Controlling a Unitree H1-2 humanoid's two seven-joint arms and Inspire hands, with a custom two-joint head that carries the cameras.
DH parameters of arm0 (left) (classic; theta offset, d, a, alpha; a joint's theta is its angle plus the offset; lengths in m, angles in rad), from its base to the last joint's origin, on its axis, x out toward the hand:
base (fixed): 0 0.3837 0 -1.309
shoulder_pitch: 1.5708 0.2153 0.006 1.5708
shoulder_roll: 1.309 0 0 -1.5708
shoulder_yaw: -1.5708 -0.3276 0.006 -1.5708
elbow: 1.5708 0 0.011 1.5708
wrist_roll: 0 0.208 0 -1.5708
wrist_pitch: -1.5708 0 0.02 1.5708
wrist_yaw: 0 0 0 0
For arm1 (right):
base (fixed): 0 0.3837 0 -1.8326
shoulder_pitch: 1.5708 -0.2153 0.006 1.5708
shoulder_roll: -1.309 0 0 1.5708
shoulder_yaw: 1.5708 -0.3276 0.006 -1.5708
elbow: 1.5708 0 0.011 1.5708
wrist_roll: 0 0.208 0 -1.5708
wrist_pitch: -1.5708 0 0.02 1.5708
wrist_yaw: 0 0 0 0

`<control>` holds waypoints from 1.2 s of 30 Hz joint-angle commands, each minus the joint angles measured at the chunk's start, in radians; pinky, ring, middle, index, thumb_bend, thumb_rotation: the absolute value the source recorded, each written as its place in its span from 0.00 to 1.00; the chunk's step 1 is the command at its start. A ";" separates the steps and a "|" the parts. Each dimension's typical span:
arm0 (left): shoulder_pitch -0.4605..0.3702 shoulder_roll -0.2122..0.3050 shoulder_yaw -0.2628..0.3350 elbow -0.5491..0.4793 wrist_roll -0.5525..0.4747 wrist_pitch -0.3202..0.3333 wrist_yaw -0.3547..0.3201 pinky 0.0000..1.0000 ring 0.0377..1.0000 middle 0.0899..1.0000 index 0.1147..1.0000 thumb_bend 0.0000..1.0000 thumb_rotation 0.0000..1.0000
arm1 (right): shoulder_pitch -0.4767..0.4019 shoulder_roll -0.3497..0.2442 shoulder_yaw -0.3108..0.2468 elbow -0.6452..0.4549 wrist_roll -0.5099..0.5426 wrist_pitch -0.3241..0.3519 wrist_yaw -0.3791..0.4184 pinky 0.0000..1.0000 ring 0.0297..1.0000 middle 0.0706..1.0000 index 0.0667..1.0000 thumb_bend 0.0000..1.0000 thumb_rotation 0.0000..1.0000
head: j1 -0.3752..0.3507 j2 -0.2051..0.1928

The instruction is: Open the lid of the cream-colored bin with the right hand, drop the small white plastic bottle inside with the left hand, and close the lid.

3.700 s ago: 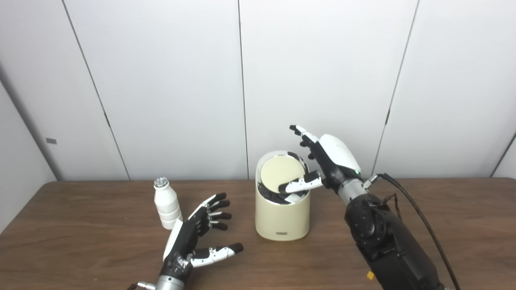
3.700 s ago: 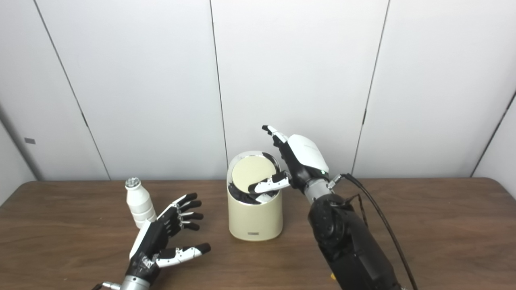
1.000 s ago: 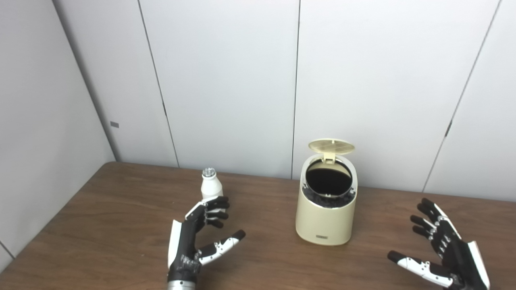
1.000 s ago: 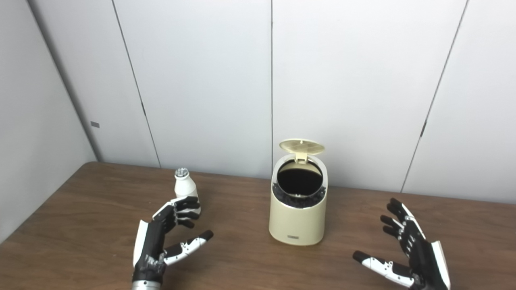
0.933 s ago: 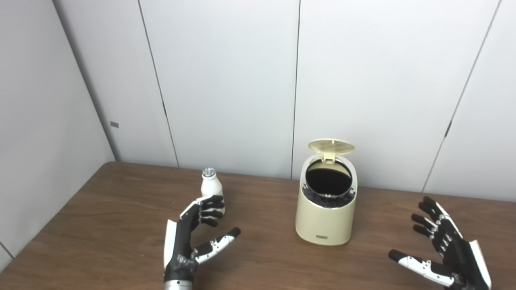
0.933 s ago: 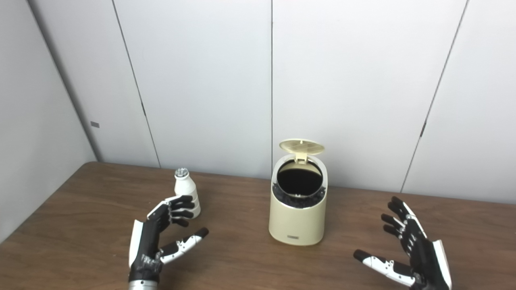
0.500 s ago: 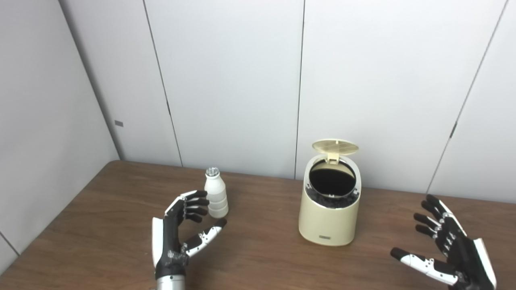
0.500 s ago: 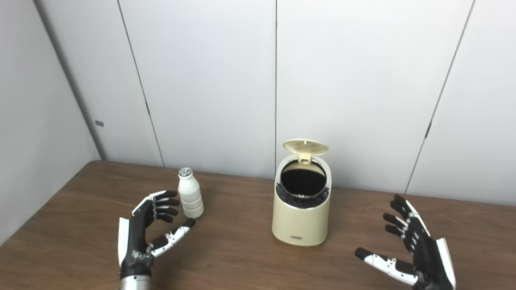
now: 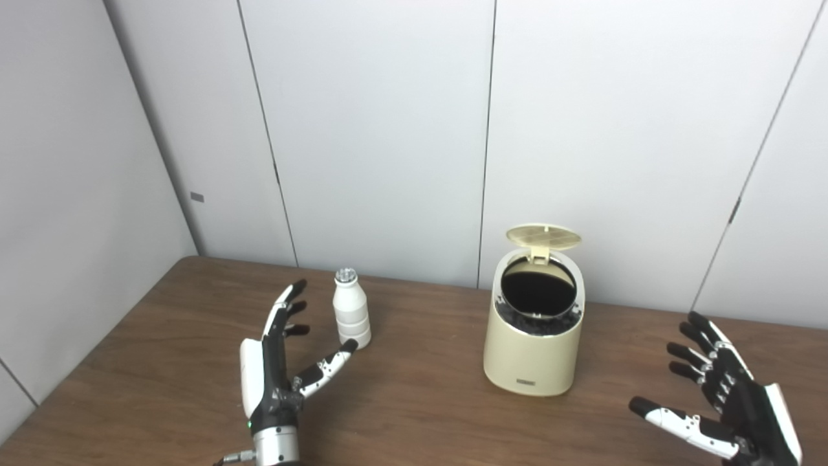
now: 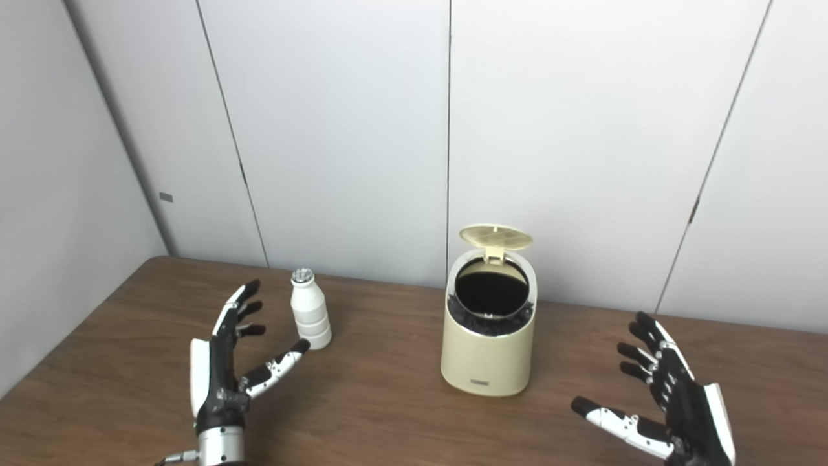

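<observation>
Left hand (image 9: 275, 362) spread | bottle (image 9: 350, 318) upright just beyond thumb — untouched

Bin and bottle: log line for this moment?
lid up | bottle upright on table | left hand open beside it | right hand open

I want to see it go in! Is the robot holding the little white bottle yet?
No, the bottle stands on the table, beside the open left hand.
</observation>
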 commanded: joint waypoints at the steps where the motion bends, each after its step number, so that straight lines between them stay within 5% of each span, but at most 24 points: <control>1: -0.043 0.018 -0.007 0.006 0.019 -0.003 0.026 0.70 0.89 0.98 0.97 0.68 0.03 | -0.025 -0.001 0.002 -0.040 0.006 -0.011 0.006 0.75 0.80 0.88 0.88 0.72 0.00 | -0.003 0.001; 9: -0.080 0.038 -0.026 0.086 0.022 -0.022 0.057 0.72 0.91 0.98 0.99 0.68 0.04 | -0.020 -0.002 0.006 -0.047 0.007 -0.002 0.011 0.73 0.79 0.87 0.90 0.74 0.00 | -0.002 0.006; 13: -0.090 0.050 -0.044 0.102 0.022 0.006 0.045 0.79 0.84 0.92 0.96 0.70 0.08 | -0.017 0.003 0.006 -0.056 0.014 0.007 0.014 0.73 0.79 0.88 0.92 0.74 0.00 | -0.005 0.010; 21: -0.120 0.064 -0.062 0.134 -0.026 0.031 0.011 0.66 0.73 0.78 0.84 0.74 0.07 | -0.011 0.012 0.012 -0.083 0.004 0.035 0.015 0.74 0.79 0.88 0.93 0.74 0.00 | -0.013 0.017; 36: -0.151 0.092 -0.082 0.240 -0.037 0.032 0.019 0.60 0.69 0.78 0.81 0.75 0.07 | -0.003 0.016 0.014 -0.118 0.001 0.067 0.017 0.75 0.79 0.88 0.93 0.75 0.00 | -0.024 0.025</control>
